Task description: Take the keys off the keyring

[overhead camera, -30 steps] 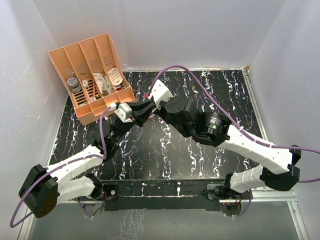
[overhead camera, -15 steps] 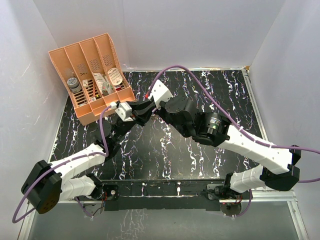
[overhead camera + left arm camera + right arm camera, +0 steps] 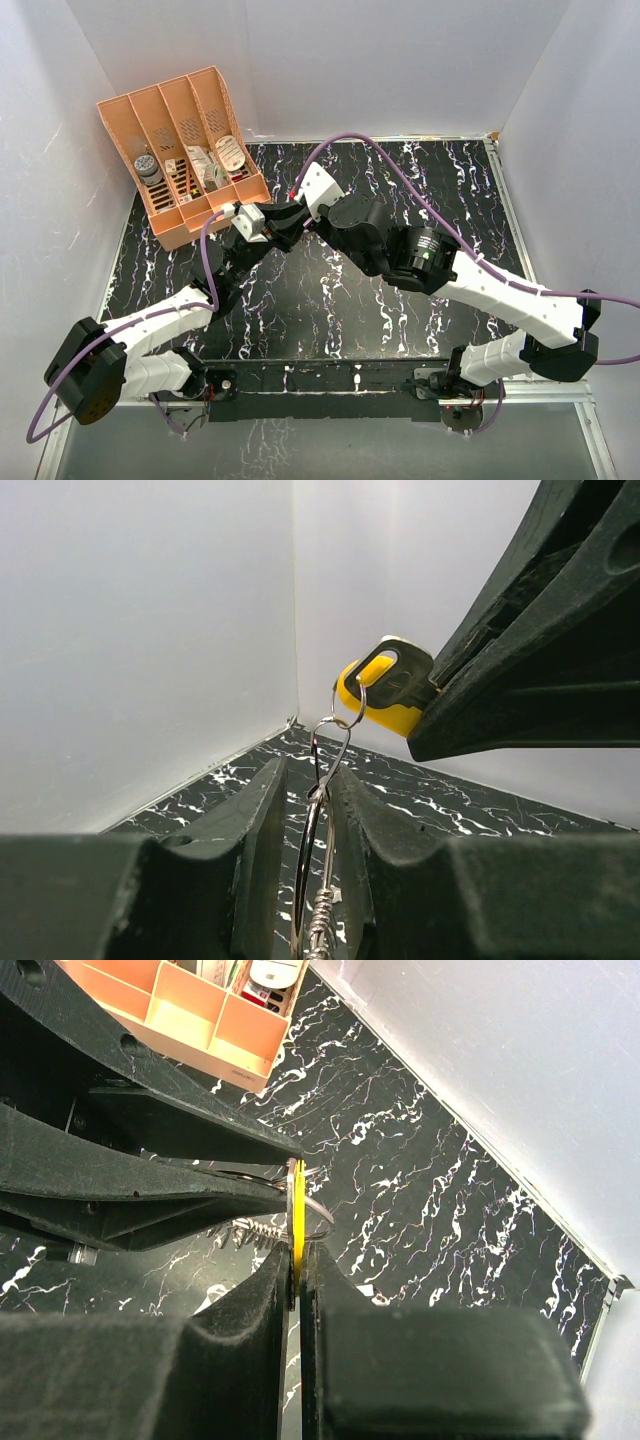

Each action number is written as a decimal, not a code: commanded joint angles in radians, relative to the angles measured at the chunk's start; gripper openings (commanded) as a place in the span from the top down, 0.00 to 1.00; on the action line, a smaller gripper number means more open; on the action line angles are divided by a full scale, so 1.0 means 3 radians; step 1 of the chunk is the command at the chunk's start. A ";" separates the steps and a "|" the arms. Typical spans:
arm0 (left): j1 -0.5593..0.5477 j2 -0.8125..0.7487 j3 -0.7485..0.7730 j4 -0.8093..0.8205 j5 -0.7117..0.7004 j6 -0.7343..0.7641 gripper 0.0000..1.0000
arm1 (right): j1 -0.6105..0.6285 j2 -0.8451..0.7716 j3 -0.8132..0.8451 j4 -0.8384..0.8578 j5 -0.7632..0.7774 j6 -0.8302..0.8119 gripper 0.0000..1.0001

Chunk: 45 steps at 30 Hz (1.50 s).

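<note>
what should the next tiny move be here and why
Probably the right tool, shut on the yellow-headed metal key, should ease it a little along the thin silvery wire keyring, away from the left tool. The wire runs through the key's hole, and the left tool pinches the ring, bracing it.

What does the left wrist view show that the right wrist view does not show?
Only the left wrist view: the yellow key flat-on, the keyring wire passing through its hole, and the white wall corner. Only the right wrist view: the orange organizer, and the key edge-on between the right gripper fingers. Both: key, keyring, marbled table, left gripper pinching the keyring.
</note>
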 commanded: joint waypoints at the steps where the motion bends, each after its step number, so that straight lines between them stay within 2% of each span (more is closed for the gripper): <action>1: -0.0004 0.0006 0.0098 0.0291 0.0042 -0.0068 0.77 | 0.0020 -0.0072 0.0020 0.0252 0.0046 0.0038 1.00; 28: -0.0006 0.0119 -0.0014 0.0619 0.0088 -0.0327 0.72 | 0.0025 -0.0079 -0.0026 0.0308 0.0027 0.0064 1.00; 36: -0.0012 0.0106 -0.0015 0.0476 -0.0044 -0.0357 0.72 | 0.0033 -0.0118 -0.0032 0.0312 0.0024 0.0084 1.00; 39: -0.0016 0.0081 -0.0071 0.0467 -0.0206 -0.0360 0.74 | 0.0035 -0.0118 -0.0017 0.0291 0.0037 0.0090 1.00; 45: -0.0022 -0.0044 -0.0111 0.0239 -0.0366 -0.0259 0.83 | 0.0045 -0.0137 0.0014 0.0274 0.0133 0.0072 1.00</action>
